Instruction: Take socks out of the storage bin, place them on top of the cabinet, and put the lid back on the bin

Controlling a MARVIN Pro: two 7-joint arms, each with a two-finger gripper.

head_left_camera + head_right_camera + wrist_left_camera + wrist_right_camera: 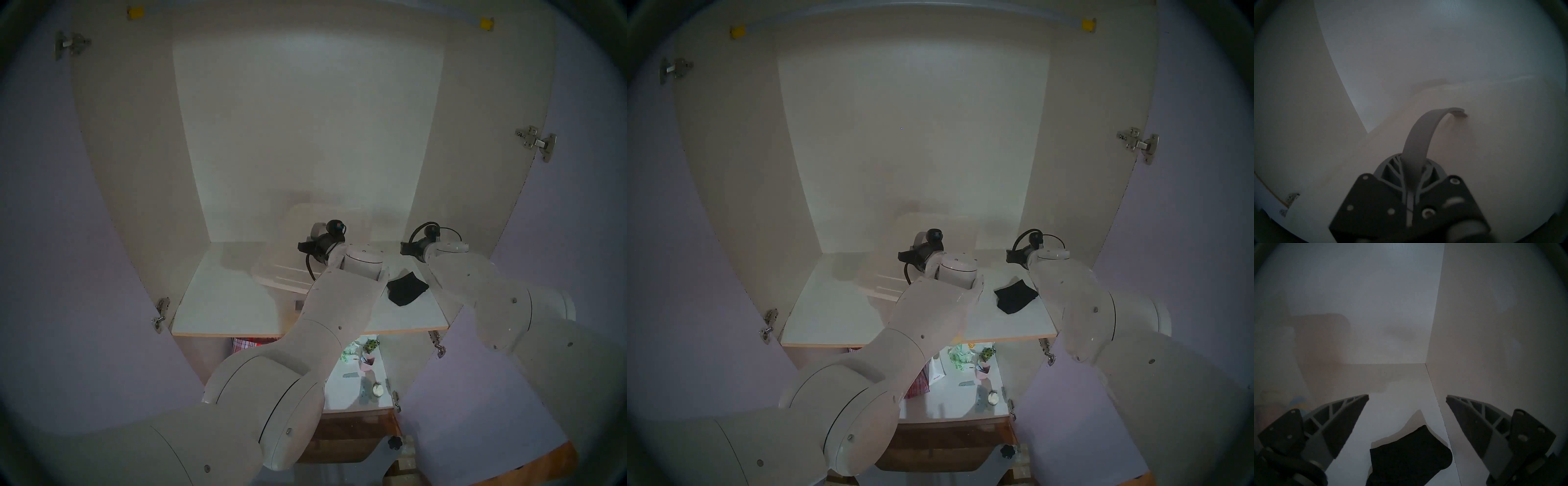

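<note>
Socks [1407, 456], black, soft, folded, lay at 6 o'clock beneath spread right gripper [1407, 396]. Left gripper [1411, 171] clamped lid's [281, 275] grey bar; lid translucent, rounded.

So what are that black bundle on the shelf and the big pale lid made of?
The socks look like soft knitted fabric, matte black: they lie limp with folded, uneven edges. The lid looks like smooth, milky plastic, since it has moulded ridges and rounded corners. The left gripper is shut on its grey handle, seemingly plastic too.
</note>
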